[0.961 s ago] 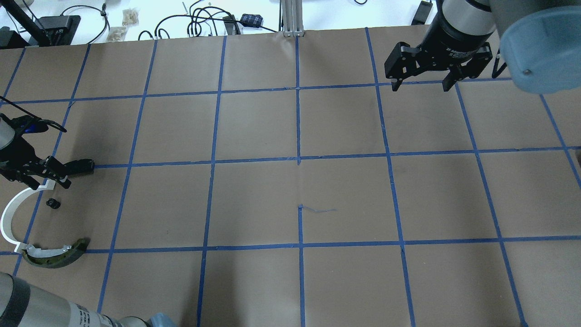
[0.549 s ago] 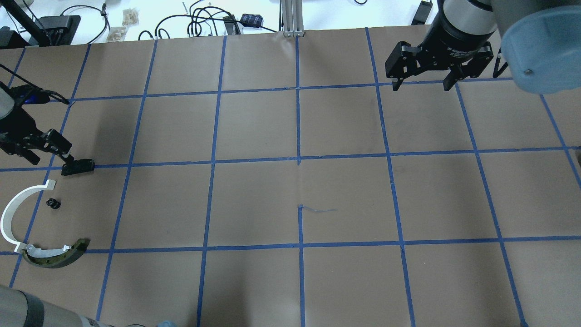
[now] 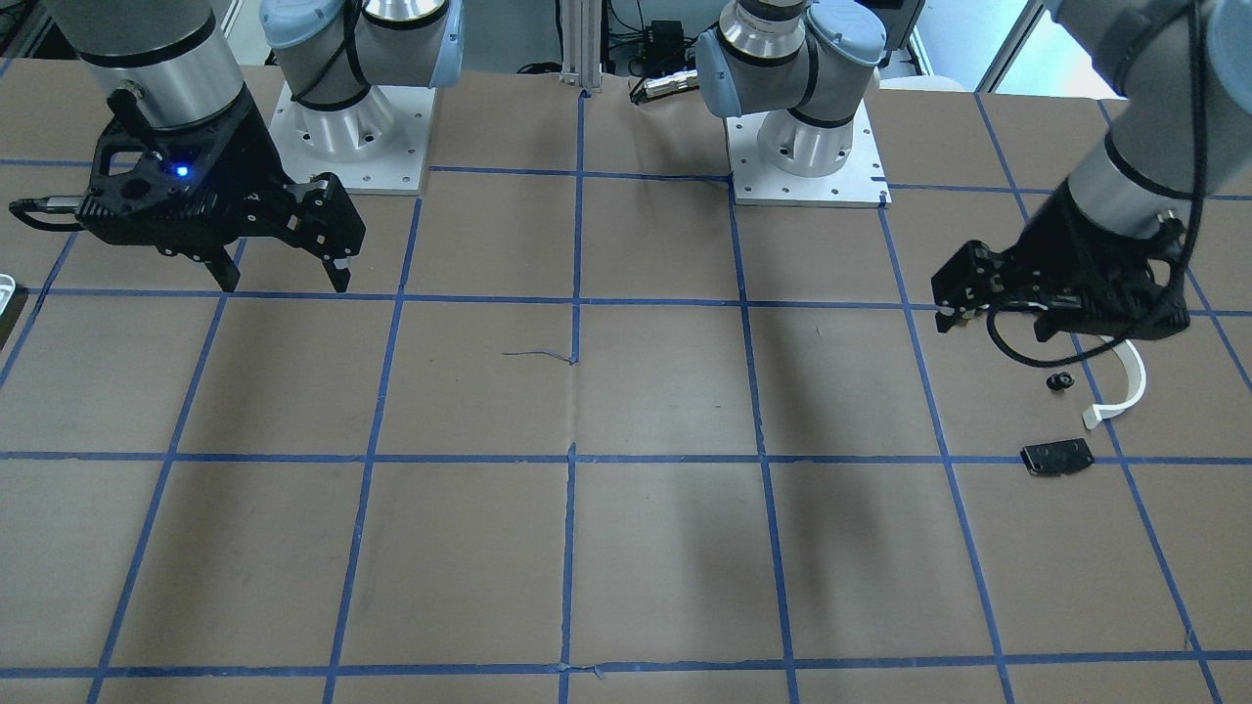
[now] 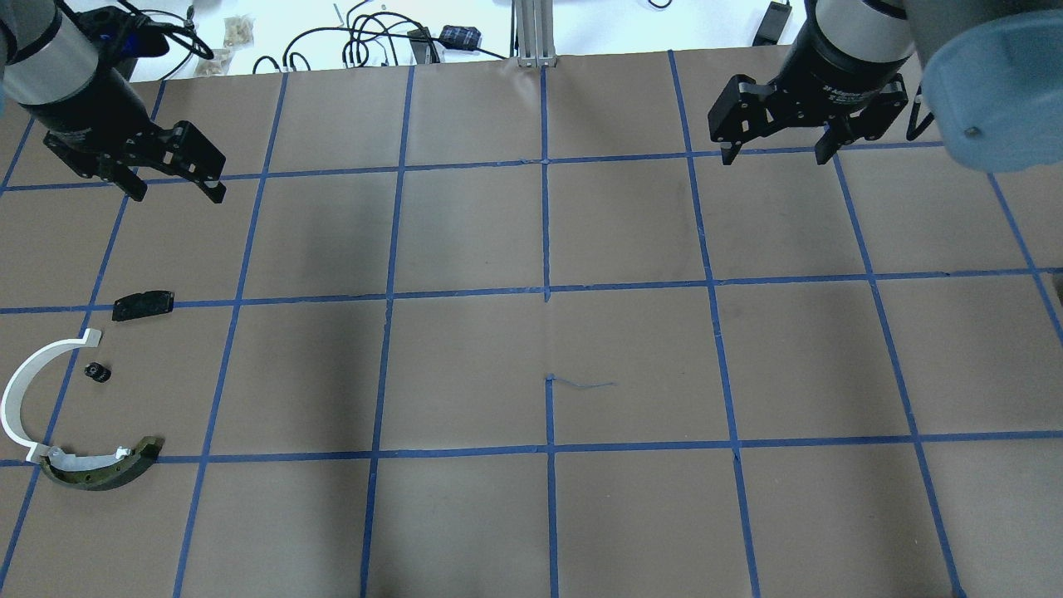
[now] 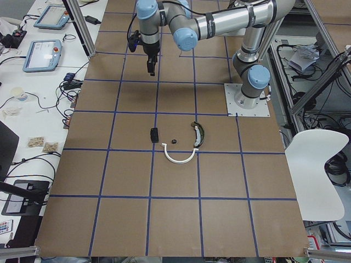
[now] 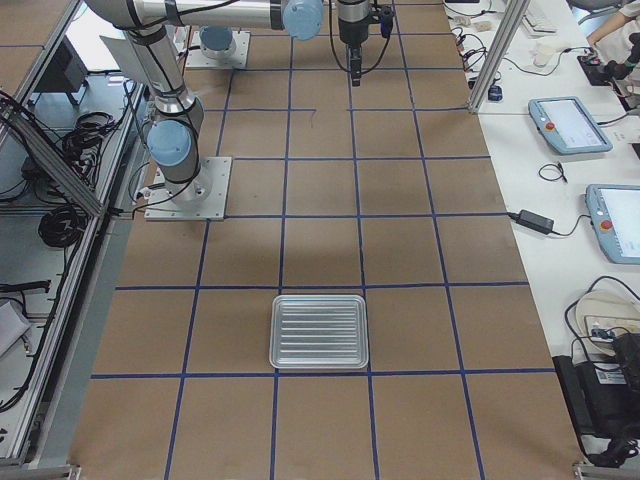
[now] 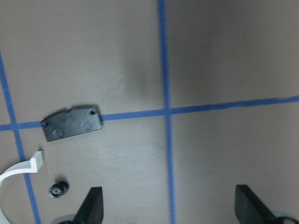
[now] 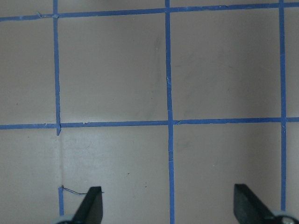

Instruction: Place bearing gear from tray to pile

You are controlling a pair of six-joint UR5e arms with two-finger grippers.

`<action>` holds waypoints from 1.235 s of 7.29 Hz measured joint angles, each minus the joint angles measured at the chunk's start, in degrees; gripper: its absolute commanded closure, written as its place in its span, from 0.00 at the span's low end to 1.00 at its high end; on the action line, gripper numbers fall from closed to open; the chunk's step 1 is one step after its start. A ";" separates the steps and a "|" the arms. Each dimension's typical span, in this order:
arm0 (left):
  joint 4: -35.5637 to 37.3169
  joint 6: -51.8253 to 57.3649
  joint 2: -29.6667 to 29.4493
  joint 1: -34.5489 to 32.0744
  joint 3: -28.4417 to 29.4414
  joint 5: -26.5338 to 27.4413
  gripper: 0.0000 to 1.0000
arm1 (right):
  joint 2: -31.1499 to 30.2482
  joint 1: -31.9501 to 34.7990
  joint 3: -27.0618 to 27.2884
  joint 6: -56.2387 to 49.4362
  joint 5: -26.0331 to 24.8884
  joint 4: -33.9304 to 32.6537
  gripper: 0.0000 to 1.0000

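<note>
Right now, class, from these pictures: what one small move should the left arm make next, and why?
Probably move the left gripper clear to a rest pose, grasping nothing. The bearing gear lies on the paper beside the white arc strip, near the black plate and the olive-and-black curved piece. The gripper is open, empty and apart from it, and the tray looks empty.
</note>
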 measured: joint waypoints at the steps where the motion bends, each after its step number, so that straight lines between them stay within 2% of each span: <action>1: -2.68 -2.18 2.92 -2.22 0.17 -0.51 0.00 | -0.09 -0.01 -0.05 0.00 0.05 0.06 0.00; 3: -5.00 -6.15 5.58 -6.21 -0.32 -1.47 0.00 | -0.68 0.14 0.01 0.20 0.02 0.28 0.00; 6: -4.91 -11.10 5.01 -10.68 -2.49 -1.35 0.00 | -2.46 0.31 0.34 0.09 -0.82 1.04 0.00; 9: -4.26 -11.73 5.10 -11.66 -2.96 -0.53 0.00 | -3.08 0.46 1.27 -0.22 -0.42 1.23 0.00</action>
